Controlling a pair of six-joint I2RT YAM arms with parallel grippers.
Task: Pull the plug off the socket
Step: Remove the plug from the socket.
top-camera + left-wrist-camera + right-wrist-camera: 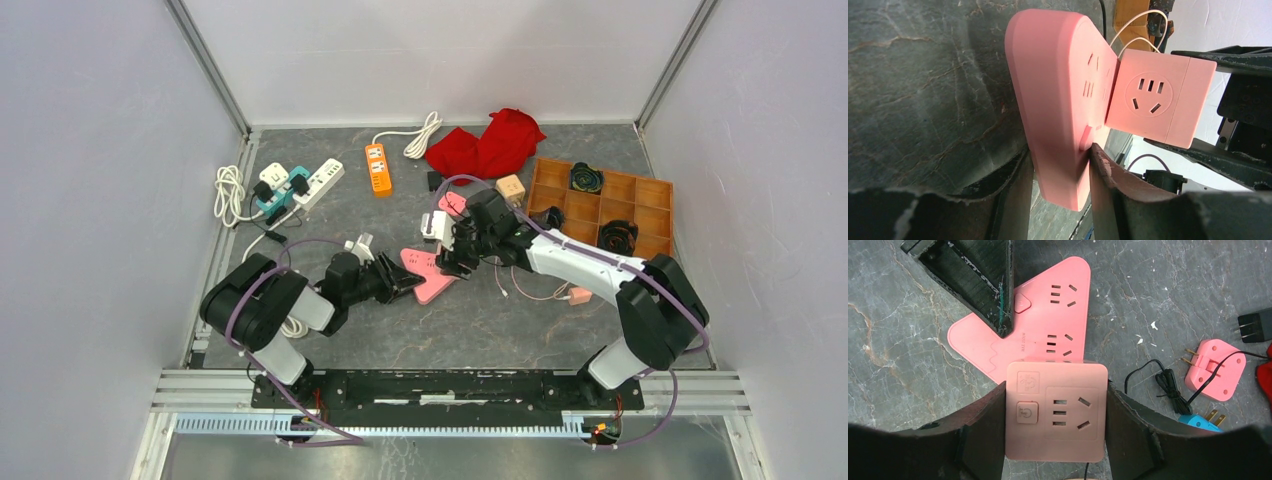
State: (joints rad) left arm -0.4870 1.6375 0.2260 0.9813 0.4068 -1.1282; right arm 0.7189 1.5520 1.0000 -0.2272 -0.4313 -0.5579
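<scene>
plug (1057,410) | clenched in right pincer (1055,392), against socket (1048,325) face | left pincer (1059,157) grasping socket edge

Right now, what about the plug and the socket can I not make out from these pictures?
Pins of the pink plug: left wrist view, hidden where it meets the pink socket strip.
Plug-strip joint: top external view, covered by the right claw.
Print on the strip: right wrist view, too small to read.
Strip area under the plug: right wrist view, covered by the plug.
</scene>
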